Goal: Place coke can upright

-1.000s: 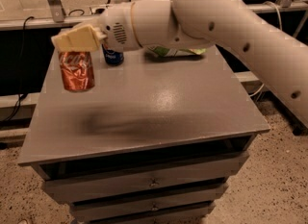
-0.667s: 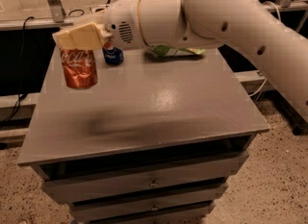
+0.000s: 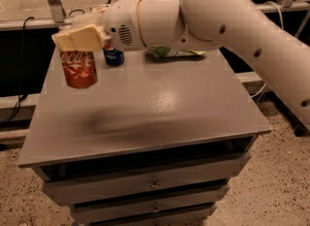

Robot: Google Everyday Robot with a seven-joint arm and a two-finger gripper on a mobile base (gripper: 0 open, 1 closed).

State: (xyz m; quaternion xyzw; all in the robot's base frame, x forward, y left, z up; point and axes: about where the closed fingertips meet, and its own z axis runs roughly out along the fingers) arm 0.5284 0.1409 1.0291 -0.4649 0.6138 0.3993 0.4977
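The coke can (image 3: 79,68) is red-orange with white script and is held in the air above the left side of the grey cabinet top (image 3: 160,108). My gripper (image 3: 80,39) reaches in from the right at the end of the white arm, and its tan fingers (image 3: 72,38) cover the can's top. The can's base hangs clear of the surface.
A blue Pepsi can (image 3: 114,56) stands behind the gripper near the back of the cabinet top. A green and white bag (image 3: 177,53) lies at the back, mostly hidden by the arm. Drawers (image 3: 155,184) front the cabinet below. Speckled floor lies around it.
The arm has shifted slightly and the coke can has turned from a slight tilt to more upright, staying above the left of the cabinet top.
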